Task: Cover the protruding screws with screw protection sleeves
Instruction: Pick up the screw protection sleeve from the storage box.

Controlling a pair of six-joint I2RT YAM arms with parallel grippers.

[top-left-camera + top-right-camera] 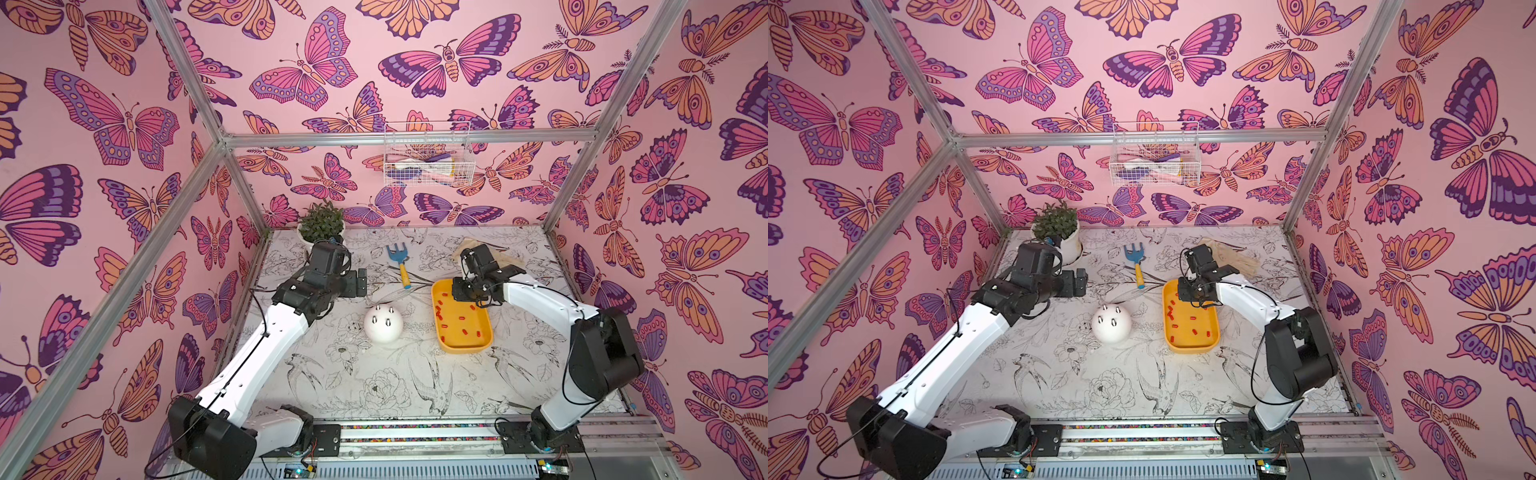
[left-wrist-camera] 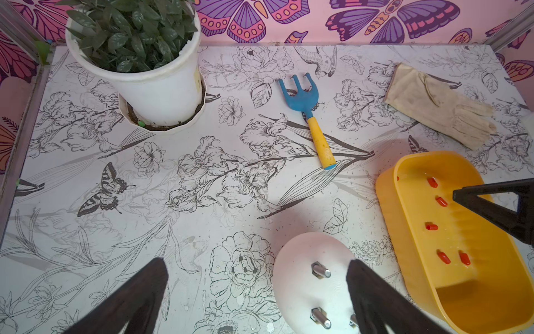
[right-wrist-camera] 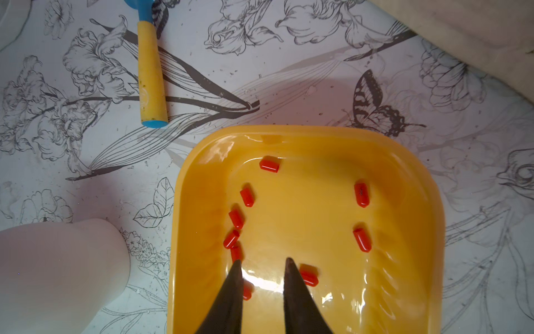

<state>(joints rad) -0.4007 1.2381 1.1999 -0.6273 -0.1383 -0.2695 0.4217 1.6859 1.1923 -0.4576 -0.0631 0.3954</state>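
butterfly-papered walls box in a table printed with flowers and birds. in a top view the dome sits near the table's middle, its four screws all bare. the tray lies at its 3 o'clock with sleeves scattered inside. right gripper hangs over the tray's 12 o'clock end. left gripper sits at the dome's 11 o'clock, apart from it.

left wrist view: the left gripper's fingers are spread wide with nothing between them, and the dome shows beside one of them. the screws stand out of the dome, long axes near upright but splayed a little outward with the curve.

right wrist view: the right gripper's jaws are narrow, with bare tray floor between the tips, so it holds nothing i can see. one sleeve lies just outside one finger, another at the other tip. every sleeve lies flat on its side, long axes pointing all ways.

by my reading, the step in hand is picking the first sleeve. the next move likely calls for centring the tips on one sleeve and pinching across its short width. it must then be turned open end down, in line with a screw.
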